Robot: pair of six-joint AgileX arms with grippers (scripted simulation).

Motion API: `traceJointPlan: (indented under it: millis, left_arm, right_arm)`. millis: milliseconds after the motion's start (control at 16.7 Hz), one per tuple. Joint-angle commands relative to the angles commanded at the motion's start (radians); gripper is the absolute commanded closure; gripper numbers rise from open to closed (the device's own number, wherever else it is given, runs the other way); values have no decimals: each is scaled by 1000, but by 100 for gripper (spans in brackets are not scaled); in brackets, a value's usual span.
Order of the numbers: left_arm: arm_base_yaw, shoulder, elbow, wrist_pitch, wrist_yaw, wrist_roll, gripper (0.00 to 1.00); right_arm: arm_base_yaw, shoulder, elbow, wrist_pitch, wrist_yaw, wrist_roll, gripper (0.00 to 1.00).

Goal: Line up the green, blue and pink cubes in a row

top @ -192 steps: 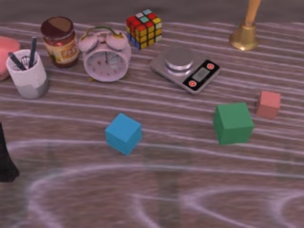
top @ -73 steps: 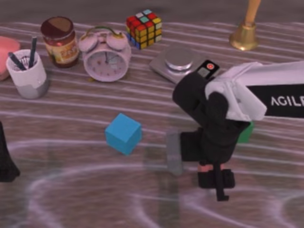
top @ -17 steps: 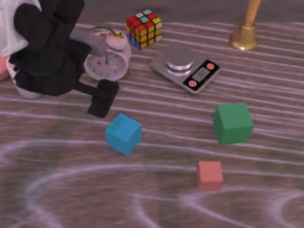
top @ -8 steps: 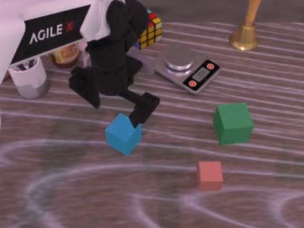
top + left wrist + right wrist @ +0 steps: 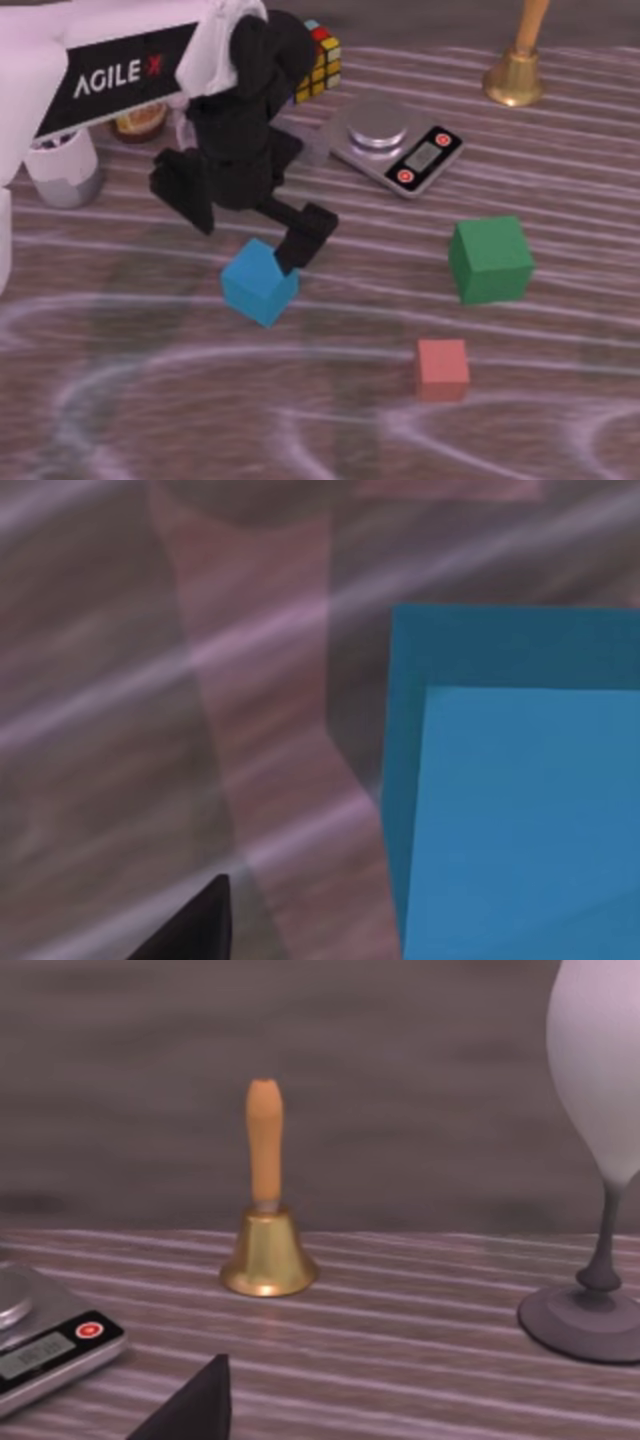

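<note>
Since a half-second ago, the left gripper (image 5: 245, 225) has edged lower over the blue cube (image 5: 260, 282), its fingers spread wide and nothing gripped. From that cube, the green cube (image 5: 490, 260) sits toward 3 o'clock and the pink cube (image 5: 442, 368) toward 4 o'clock.

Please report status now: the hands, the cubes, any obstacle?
Left hand at blue cube, not gripping. Right arm out of sight. Green cube, pink cube apart, unaligned. No obstacle between.

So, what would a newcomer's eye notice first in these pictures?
Probably the left arm's black end effector, which hangs right over the blue cube at the table's middle-left. Next, the green cube on the right, with the small pink cube nearer the front edge; they form no row yet.
</note>
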Motion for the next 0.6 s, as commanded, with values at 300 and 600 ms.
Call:
traceJointPlan:
  millis: [300,600]
  left_arm:
    - [-1,75,-119,206,1,0,0]
    - [-1,102,-154,259,1,0,0]
  right_arm:
    - [0,0,0,0,0,0,0]
    - [0,0,0,0,0,0,0]
